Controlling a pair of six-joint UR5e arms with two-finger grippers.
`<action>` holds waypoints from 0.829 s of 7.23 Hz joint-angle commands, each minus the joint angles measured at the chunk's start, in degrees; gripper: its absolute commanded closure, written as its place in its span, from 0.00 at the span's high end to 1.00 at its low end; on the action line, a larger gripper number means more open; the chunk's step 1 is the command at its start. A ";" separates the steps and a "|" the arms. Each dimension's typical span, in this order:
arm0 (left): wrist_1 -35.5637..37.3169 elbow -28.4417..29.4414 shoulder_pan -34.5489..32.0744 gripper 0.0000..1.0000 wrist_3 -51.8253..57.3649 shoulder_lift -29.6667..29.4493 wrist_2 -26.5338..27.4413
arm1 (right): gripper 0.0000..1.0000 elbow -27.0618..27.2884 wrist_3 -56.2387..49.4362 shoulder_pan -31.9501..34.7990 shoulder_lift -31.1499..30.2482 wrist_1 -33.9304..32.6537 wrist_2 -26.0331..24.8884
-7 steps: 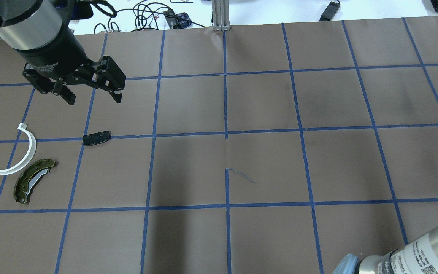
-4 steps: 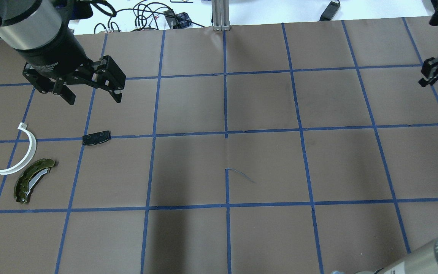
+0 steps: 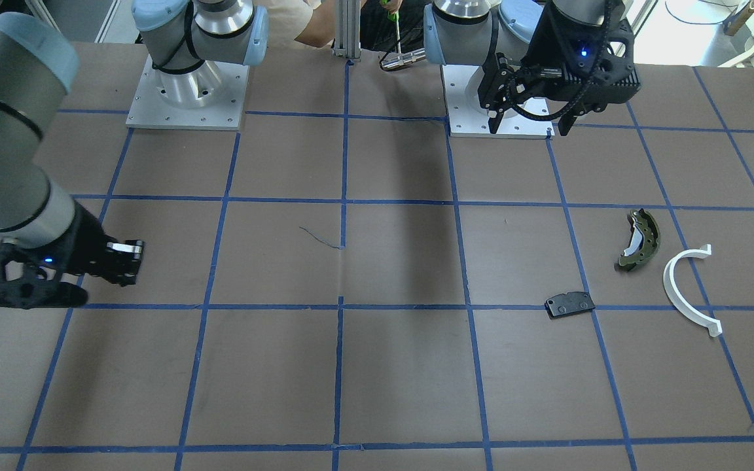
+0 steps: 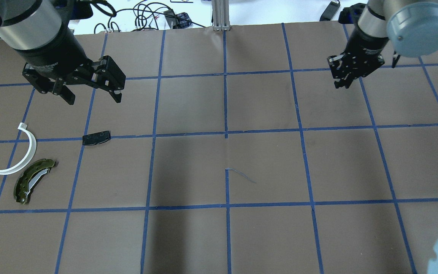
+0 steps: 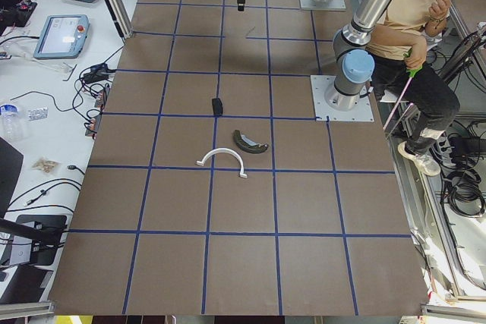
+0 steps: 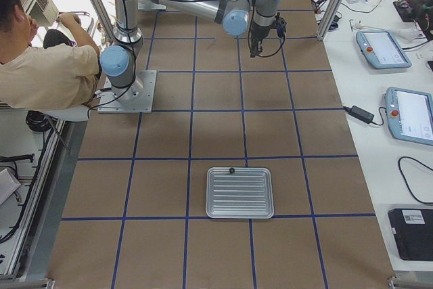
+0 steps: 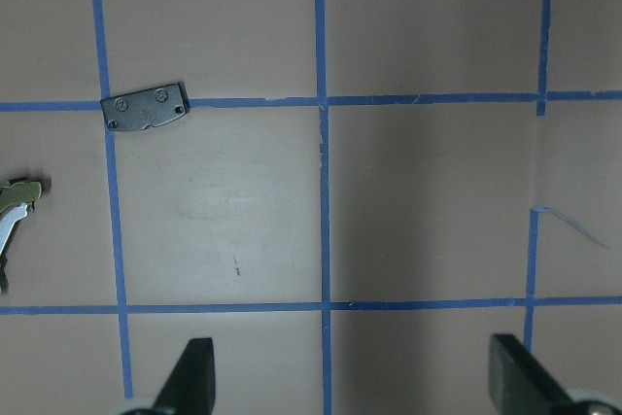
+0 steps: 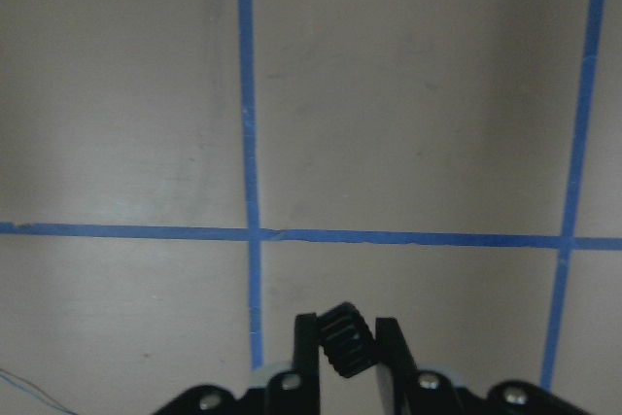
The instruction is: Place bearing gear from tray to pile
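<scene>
My right gripper [image 4: 345,84] is clamped on one bearing gear [image 8: 347,339], well apart from the three-part pile [image 3: 639,241]. Left gripper [image 4: 94,99] is spread wide and empty, near one black pad [image 4: 96,137]. One white half-ring [image 4: 27,154] lies just beside one brake shoe [image 4: 32,180]. One tray [image 6: 240,193].

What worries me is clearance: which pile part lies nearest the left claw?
The flat black pad; the white half-ring and green shoe lie farther off.

The bearing gear [image 8: 345,342] — small, black, toothed — is sitting tilted, pinched in the right pincer [image 8: 346,328]. The ribbed silver tray [image 6: 240,194] is lying flat on the table [image 4: 264,160]. The pile [image 3: 639,239] is lying loosely spread: olive brake shoe [image 4: 24,183], white half-ring [image 4: 33,146] at its 11 o'clock, black pad [image 4: 96,137] at 2 o'clock.
</scene>
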 commanded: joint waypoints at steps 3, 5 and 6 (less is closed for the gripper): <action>0.00 -0.01 0.01 1.00 0.00 -0.09 0.07 | 0.00 10.30 24.12 16.17 1.53 -17.19 0.77; 0.00 -0.01 0.01 1.00 0.00 0.09 0.16 | 0.00 12.97 32.02 22.68 4.68 -23.31 0.69; 0.00 -0.01 0.01 1.00 0.00 0.00 -0.02 | 0.00 12.89 34.94 25.67 6.87 -25.50 0.77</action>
